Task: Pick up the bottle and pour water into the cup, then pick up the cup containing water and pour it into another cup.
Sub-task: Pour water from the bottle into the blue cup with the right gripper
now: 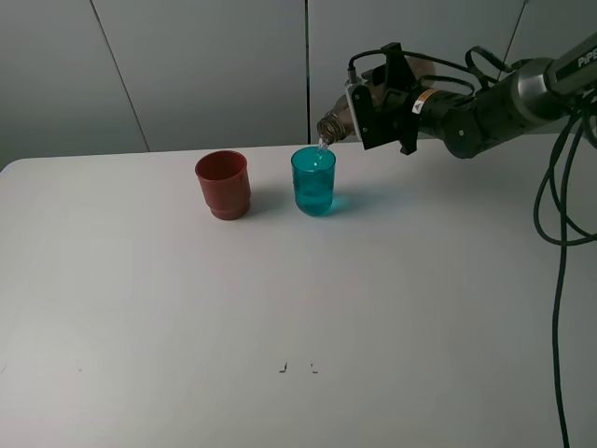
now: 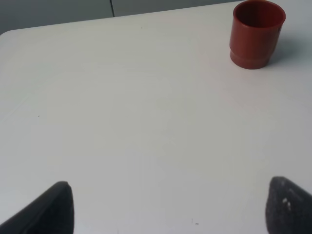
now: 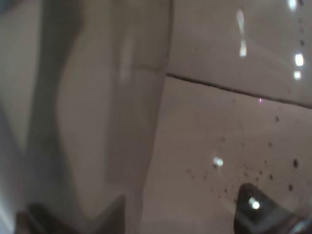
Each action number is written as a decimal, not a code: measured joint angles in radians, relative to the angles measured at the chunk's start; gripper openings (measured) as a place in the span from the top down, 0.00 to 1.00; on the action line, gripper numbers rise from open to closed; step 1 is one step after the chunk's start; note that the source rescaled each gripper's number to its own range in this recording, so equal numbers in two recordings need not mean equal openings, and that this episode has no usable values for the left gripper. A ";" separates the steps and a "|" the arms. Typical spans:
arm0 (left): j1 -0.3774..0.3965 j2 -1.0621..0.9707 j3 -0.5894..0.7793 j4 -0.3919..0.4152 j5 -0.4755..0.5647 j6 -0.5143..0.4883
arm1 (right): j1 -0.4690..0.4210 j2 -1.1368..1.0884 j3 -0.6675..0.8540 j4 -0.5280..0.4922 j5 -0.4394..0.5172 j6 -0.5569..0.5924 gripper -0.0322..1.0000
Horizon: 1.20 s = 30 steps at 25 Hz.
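The smoky bottle [image 1: 338,124] lies tipped almost flat in my right gripper [image 1: 381,112], which is shut on it above the table's back right. Its open neck hangs just over the rim of the teal cup [image 1: 313,181], and a thin stream of water falls in; the cup holds water. To the left of the teal cup stands the brick-red cup [image 1: 223,184], upright, also seen at the far edge of the left wrist view [image 2: 255,33]. The bottle's wet wall [image 3: 146,122] fills the right wrist view. My left gripper [image 2: 170,207] is open over bare table, fingertips [image 2: 53,207] wide apart.
The white table [image 1: 280,308] carries only the two cups, set near its back edge. Black cables [image 1: 560,243] hang down on the right. A grey panelled wall stands behind the table. Small dark marks [image 1: 297,368] sit near the table's front.
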 joint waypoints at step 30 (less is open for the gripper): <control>0.000 0.000 0.000 0.000 0.000 0.000 | 0.000 0.000 -0.002 -0.032 -0.002 0.055 0.96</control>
